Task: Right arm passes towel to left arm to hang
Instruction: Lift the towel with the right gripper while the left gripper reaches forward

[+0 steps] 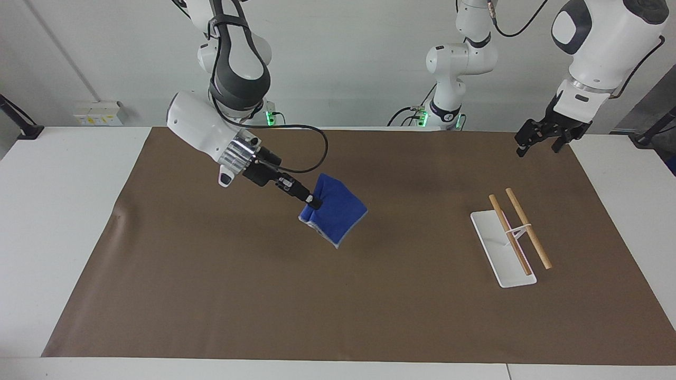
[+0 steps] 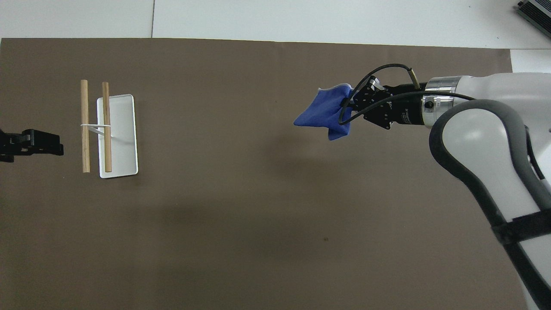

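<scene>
Over a long brown paper-covered table, the white right arm stretches toward the middle, its black gripper clamped on a folded royal-blue towel hanging in the air. At the table's other end, the white left arm waits, gripper spread wide, near a white rack with two wooden rods.
</scene>
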Robot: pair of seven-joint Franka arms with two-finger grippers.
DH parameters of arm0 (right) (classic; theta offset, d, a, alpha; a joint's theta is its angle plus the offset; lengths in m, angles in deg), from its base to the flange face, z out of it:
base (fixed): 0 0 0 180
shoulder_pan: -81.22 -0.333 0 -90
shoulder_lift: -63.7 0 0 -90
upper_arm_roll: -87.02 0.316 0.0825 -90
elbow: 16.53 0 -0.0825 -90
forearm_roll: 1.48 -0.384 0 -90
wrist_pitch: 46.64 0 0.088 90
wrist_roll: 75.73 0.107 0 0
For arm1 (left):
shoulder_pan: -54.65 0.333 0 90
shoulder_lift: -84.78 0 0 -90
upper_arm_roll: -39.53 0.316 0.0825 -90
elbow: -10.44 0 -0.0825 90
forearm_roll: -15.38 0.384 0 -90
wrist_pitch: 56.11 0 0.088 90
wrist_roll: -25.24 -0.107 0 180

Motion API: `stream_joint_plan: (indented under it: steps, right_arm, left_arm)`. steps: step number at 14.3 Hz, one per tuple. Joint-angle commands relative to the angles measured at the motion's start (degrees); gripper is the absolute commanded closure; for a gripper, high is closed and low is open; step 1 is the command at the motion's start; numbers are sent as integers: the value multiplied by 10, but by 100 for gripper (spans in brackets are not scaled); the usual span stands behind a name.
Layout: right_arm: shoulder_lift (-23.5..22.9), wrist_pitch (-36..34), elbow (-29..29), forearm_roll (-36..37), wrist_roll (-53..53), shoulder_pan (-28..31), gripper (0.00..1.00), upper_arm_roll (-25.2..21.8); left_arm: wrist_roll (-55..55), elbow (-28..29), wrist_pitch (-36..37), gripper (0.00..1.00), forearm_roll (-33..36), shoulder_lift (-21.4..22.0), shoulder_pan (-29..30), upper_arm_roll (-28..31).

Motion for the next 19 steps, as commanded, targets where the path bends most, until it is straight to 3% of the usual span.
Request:
stream_joint_plan:
  steps: [1,4,8,11,13,16,19]
  right_arm:
    - [5,26,25,-77,22,-19,100,0]
    - [4,105,35,-138,22,-66,100,1]
    - [3,120,34,-190,20,-82,100,1]
    - [5,134,34,-233,18,-103,100,4]
    - [4,141,33,-251,13,-107,100,4]
    - [5,143,34,-251,12,-112,100,4]
    - [4,142,30,-252,11,-112,100,4]
  left_arm:
    - [-1,14,5,0,12,15,0,1]
    - [0,14,5,0,12,15,0,0]
    - [2,14,29,0,10,22,-3,-15]
    - [115,28,13,0,-54,28,-1,-46]
    - [230,61,-48,0,-133,40,-2,-56]
    - [357,150,-198,0,-226,73,-2,-102]
    - [542,164,-333,0,-287,59,-3,-154]
